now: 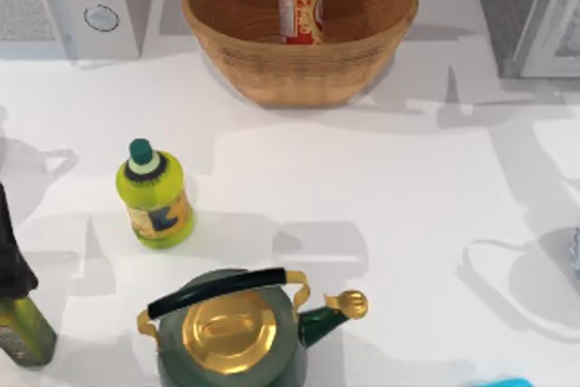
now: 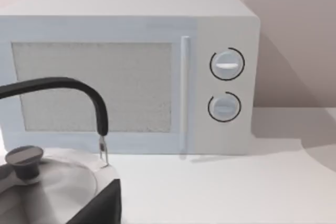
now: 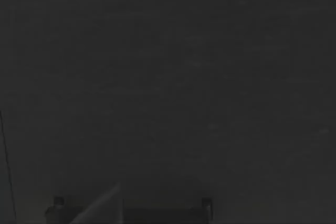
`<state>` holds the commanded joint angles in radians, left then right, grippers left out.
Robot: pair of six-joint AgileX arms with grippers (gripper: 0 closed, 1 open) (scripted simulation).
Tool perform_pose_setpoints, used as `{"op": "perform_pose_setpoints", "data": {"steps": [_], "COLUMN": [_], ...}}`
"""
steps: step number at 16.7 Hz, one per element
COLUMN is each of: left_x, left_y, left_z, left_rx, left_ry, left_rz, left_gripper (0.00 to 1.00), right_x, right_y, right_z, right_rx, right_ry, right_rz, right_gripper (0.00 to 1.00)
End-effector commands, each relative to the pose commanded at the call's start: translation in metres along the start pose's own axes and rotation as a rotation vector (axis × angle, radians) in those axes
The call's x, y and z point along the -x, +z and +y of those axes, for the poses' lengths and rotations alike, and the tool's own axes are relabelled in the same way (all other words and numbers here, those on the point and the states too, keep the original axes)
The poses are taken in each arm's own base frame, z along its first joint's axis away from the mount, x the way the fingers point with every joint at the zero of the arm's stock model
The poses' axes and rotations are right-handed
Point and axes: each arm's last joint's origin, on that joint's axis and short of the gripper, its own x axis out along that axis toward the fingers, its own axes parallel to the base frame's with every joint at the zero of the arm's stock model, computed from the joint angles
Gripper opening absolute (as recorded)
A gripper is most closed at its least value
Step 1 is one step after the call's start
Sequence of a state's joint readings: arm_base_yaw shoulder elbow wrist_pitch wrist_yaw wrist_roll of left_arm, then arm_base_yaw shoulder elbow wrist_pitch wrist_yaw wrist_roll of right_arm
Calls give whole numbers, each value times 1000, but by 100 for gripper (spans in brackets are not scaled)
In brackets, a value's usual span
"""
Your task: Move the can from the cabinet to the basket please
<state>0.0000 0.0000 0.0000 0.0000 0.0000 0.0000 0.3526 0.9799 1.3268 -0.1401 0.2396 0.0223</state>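
The can (image 1: pixel 300 4) stands upright inside the basket (image 1: pixel 237 39), on its floor, a little toward the back wall. Its long side points straight up, red top showing. So the can is already where the task wants it, and I think the job is done or nearly done. What is left, I guess, is only for the arms to keep clear of the basket so the can does not tip.

The basket sits at the back of the white table (image 1: pixel 408 197), in the middle. The cabinet (image 1: pixel 530 6) is at the back right corner, near the basket but not touching it. The microwave (image 1: pixel 72 2) is at the back left.

Closer to the front stands a yellow-green bottle (image 1: pixel 156 197), well apart from the basket. A green kettle (image 1: pixel 231 337) with a gold lid is at the front edge.

I cannot tell which arm is nearer the can, or whether either claw is spread or squeezed. The left wrist view faces the microwave, with a kettle close by. The right wrist view is dark.
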Motion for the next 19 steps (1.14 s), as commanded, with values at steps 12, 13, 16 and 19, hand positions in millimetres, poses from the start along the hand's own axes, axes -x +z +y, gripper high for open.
{"op": "perform_pose_setpoints", "data": {"steps": [12,13,16,19], "left_x": [0,0,0,0], "left_y": [0,0,0,0], "left_z": [0,0,0,0], "left_rx": [0,0,0,0], "left_ry": [0,0,0,0], "left_rz": [0,0,0,0], "left_gripper": [100,100,100,100], "right_x": [128,132,138,139], "right_y": [-249,-264,-291,-294], "right_z": [-56,-60,-68,-69], "right_rx": [43,49,65,67], "right_ry": [-32,-53,-112,-123], "right_rz": [162,175,198,201], "right_gripper": [100,100,100,100]}}
